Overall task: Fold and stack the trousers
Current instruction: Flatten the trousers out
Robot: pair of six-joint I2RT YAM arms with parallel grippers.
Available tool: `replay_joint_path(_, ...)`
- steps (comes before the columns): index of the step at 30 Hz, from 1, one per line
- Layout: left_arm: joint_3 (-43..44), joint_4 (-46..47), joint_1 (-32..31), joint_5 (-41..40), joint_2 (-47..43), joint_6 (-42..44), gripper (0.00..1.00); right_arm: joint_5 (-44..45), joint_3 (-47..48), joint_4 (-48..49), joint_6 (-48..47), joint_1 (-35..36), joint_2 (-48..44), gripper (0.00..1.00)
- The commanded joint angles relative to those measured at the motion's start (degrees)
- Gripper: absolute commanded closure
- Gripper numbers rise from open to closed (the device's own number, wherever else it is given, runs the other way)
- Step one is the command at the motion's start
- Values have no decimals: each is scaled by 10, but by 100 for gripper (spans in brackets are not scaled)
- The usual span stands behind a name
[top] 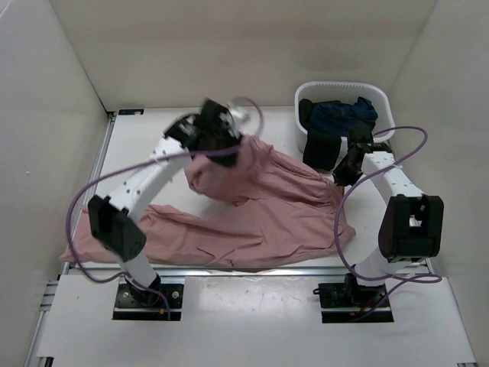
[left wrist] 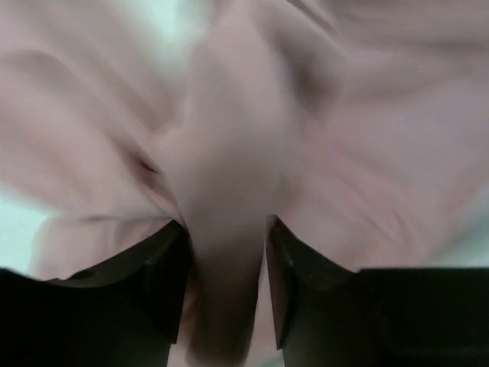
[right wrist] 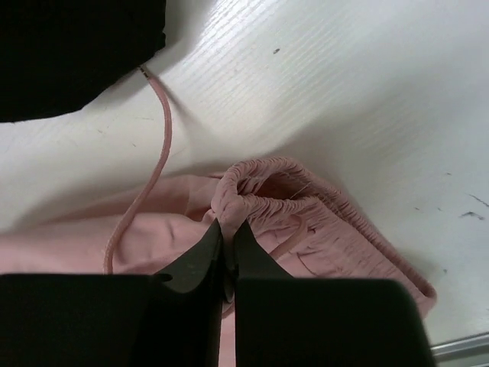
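The dusty-pink trousers (top: 260, 210) lie spread across the table, legs reaching the near left. My left gripper (top: 229, 126) is opening around a bunch of the pink cloth (left wrist: 229, 191), still lifted at the back centre; the cloth hangs down from it. My right gripper (top: 341, 174) is shut on the gathered elastic waistband (right wrist: 263, 200) at the trousers' right side, low over the table. A thin pink drawstring (right wrist: 157, 164) trails from the waist across the table in the right wrist view.
A white basket (top: 382, 99) at the back right holds a dark navy-blue garment (top: 340, 116) that hangs over its front rim. White walls close in the table on three sides. A metal rail (top: 252, 271) runs along the near edge.
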Motion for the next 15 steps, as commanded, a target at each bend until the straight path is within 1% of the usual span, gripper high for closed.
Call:
replay_joint_path(1,-134,-120,-148,73,-41,2,43,57,-16,-39,-27,10,-4,100)
replay_joint_path(2,-153,-148,-205,133,-34,2,31,74,-16,-44,-27,10,-4,100)
replay_joint_path(3,-172,-171,-224,162,-27,2,23,74,-23,-51,-27,3,-4,100)
replay_joint_path(4,-172,-188,-235,190,-22,2,20,82,-24,-51,-21,3,-4,100)
replay_joint_path(5,-172,-205,-240,233,-22,2,12,82,-29,-51,-21,-10,-4,100)
replay_joint_path(8,-154,-205,-240,246,-44,2,6,93,-42,-57,-16,-29,-9,100)
replay_joint_path(11,-91,-194,-201,241,-59,2,6,98,-61,-57,-16,-34,-9,100)
replay_joint_path(12,-72,-185,-163,251,-59,2,6,98,-67,-57,-16,-34,-15,100)
replay_joint_path(13,-34,-169,-140,259,-59,2,6,98,-74,-51,-16,-34,-15,100)
replay_joint_path(14,-15,-162,-116,267,-54,2,6,98,-74,-51,-16,-34,-15,100)
replay_joint_path(15,0,-153,-68,273,-54,2,6,98,-81,-51,-16,-34,-15,100)
